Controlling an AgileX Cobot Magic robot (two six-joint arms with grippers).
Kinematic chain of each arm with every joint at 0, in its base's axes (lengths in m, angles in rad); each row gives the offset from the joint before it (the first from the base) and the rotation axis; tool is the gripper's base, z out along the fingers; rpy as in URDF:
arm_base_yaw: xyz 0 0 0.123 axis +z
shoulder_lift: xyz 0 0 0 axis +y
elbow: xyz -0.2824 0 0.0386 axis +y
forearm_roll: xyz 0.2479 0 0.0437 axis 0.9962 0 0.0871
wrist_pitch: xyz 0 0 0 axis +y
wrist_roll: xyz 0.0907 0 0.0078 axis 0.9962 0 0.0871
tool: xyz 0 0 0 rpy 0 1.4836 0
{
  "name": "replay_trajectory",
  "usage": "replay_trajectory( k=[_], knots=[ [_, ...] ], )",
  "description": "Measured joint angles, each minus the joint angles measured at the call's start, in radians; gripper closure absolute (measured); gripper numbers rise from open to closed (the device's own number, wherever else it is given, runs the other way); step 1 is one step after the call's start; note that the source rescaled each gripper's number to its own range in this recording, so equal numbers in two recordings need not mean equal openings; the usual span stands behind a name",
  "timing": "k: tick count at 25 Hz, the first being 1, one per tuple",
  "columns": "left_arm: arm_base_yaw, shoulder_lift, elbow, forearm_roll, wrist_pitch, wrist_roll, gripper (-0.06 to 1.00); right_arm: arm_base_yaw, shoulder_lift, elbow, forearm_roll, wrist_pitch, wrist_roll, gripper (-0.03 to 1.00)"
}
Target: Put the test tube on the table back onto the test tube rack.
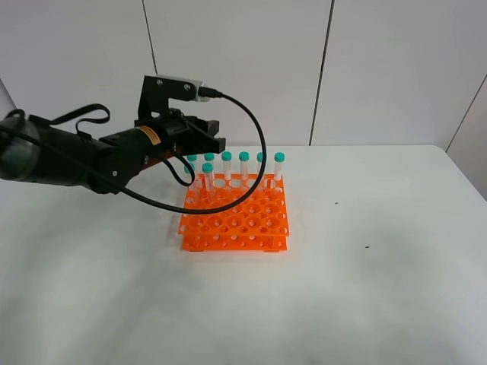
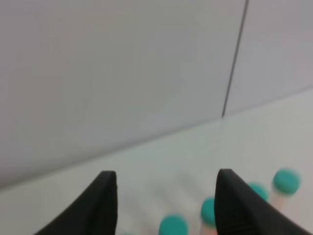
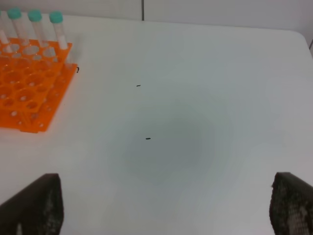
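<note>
Now standing in test tube rack (image 1: 236, 213): test tube (image 1: 208, 177), at 6 o'clock below left gripper (image 2: 164, 193), jaws parted, empty.

Capped tubes (image 1: 244, 166) crowd rack (image 1: 236, 217) far rows under left claw (image 1: 211, 137); front holes, table (image 1: 365, 266) rightward unobstructed.

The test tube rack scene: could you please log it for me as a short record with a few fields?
rack: orange test tube rack standing on the white table
tubes: teal-capped test tubes upright along the rack's far row, two a row nearer
tubes lying on table: none visible
left pincer: open, empty, above the rack's far left corner
right pincer: open, empty, over bare table to the right of the rack
table marks: small dark specks
</note>
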Motion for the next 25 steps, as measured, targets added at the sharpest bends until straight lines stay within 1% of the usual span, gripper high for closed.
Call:
replay_trajectory(
  k=[3, 5, 7, 8, 9, 10, 11, 13, 14, 16, 17, 20, 22, 23, 25],
  knots=[
    [0.0, -0.085, 0.0, 0.031, 0.071, 0.0, 0.36, 0.0, 0.0, 0.0, 0.0, 0.0, 0.0, -0.02],
    [0.0, -0.134, 0.001, 0.048, 0.148, 0.0, 0.33, 0.0, 0.0, 0.0, 0.0, 0.0, 0.0, -0.02],
    [0.0, -0.18, 0.001, 0.059, 0.241, -0.013, 0.21, 0.0, 0.0, 0.0, 0.0, 0.0, 0.0, -0.02],
    [0.0, -0.197, 0.001, 0.061, 0.297, -0.025, 0.13, 0.0, 0.0, 0.0, 0.0, 0.0, 0.0, -0.02],
    [0.002, -0.212, -0.003, 0.063, 0.362, -0.043, 0.07, 0.0, 0.0, 0.0, 0.0, 0.0, 0.0, -0.02],
    [0.006, -0.223, -0.012, 0.064, 0.426, -0.061, 0.04, 0.0, 0.0, 0.0, 0.0, 0.0, 0.0, -0.02],
    [0.009, -0.229, -0.03, 0.064, 0.511, -0.076, 0.01, 0.0, 0.0, 0.0, 0.0, 0.0, 0.0, -0.02],
    [0.02, -0.228, -0.082, 0.064, 0.689, -0.084, -0.01, 0.0, 0.0, 0.0, 0.0, 0.0, 0.0, -0.02],
    [0.027, -0.219, -0.119, 0.064, 0.761, -0.081, -0.02, 0.0, 0.0, 0.0, 0.0, 0.0, 0.0, -0.02],
    [0.042, -0.191, -0.21, 0.063, 0.924, -0.057, -0.02, 0.0, 0.0, 0.0, 0.0, 0.0, 0.0, -0.02],
    [0.055, -0.169, -0.252, 0.05, 0.994, -0.04, -0.02, 0.0, 0.0, 0.0, 0.0, 0.0, 0.0, -0.02],
    [0.105, -0.084, -0.422, -0.031, 1.272, 0.016, -0.02, 0.0, 0.0, 0.0, 0.0, 0.0, 0.0, -0.02],
    [0.142, -0.018, -0.519, -0.078, 1.418, 0.054, -0.02, 0.0, 0.0, 0.0, 0.0, 0.0, 0.0, -0.02],
    [0.16, 0.008, -0.566, -0.085, 1.482, 0.062, -0.02, 0.0, 0.0, 0.0, 0.0, 0.0, 0.0, -0.02],
    [0.194, 0.059, -0.634, -0.092, 1.566, 0.071, -0.02, 0.0, 0.0, 0.0, 0.0, 0.0, 0.0, -0.02]
  ],
)
